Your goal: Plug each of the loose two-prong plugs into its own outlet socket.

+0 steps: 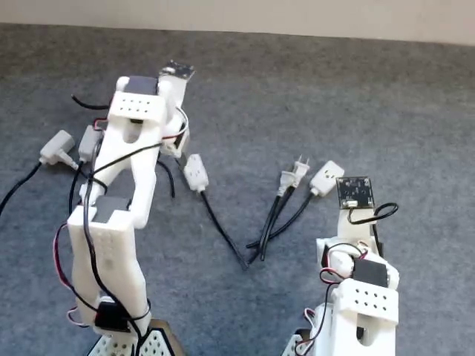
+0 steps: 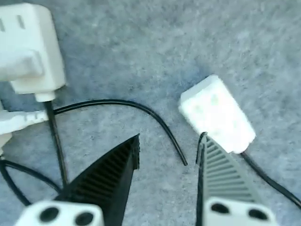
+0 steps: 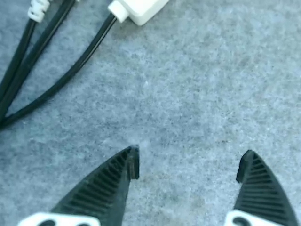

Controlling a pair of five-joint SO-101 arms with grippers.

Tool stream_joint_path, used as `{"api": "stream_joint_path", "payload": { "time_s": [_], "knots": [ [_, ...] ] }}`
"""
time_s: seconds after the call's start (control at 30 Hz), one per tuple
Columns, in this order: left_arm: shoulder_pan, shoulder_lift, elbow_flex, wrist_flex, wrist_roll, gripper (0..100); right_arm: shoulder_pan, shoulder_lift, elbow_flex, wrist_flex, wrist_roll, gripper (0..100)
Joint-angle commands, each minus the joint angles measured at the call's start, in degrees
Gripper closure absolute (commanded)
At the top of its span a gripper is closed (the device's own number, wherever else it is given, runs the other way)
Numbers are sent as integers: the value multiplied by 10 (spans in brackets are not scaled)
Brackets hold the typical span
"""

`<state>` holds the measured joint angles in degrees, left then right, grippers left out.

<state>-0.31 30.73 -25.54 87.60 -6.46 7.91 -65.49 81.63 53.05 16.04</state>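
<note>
- Left gripper (image 2: 169, 147) hangs with its jaws spread apart and nothing held; from the high view its tips are hidden under the arm's own white shell.
- One ribbed finger (image 2: 221, 176) ends right at the long side of a white socket block (image 2: 216, 113); whether the two touch is hard to tell.
- That block is smooth, rounded-rectangular plastic with a thin black cord (image 2: 141, 107) curling across the surface near it.
- Right gripper (image 3: 188, 162) also stands wide, nothing between its black sawtooth-ribbed fingers, over bare cloth; from above it is hidden beneath its wrist camera board (image 1: 355, 191).
- Second socket (image 2: 28, 47) is cut off by the frame edge; two narrow slots show on its face.
- Third socket (image 1: 325, 178) lies just ahead of the right arm, cropped to a corner in the right wrist view.
- Two-prong plug (image 1: 300, 167) lies loose beside it, metal prongs free; the other plug (image 1: 286, 180) lies alongside, its prongs too small to make out.
- Table cover (image 1: 297, 89) is grey, fuzzy, felt-like.
</note>
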Motion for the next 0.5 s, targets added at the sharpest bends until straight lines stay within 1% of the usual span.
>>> {"api": "stream_joint_path", "payload": {
  "time_s": [0.0, 0.1, 0.13, 0.27, 0.37, 0.47],
  "knots": [
    [-4, -51, -15, 7, 0, 787, -3, -8, -5, -8, 4, 674],
    [7, -68, -15, 7, 6, 786, -3, -8, -4, -8, 4, 674],
    [12, -71, -15, 7, 19, 784, -3, -8, -4, -8, 4, 674],
    [37, -65, -11, 7, 138, 786, -3, -8, -4, -8, 4, 674],
    [73, -44, -11, 8, 237, 786, -3, -8, -4, -8, 4, 674],
    [113, -15, -11, 8, 294, 786, -3, -8, -4, -8, 4, 674]
  ]
}}
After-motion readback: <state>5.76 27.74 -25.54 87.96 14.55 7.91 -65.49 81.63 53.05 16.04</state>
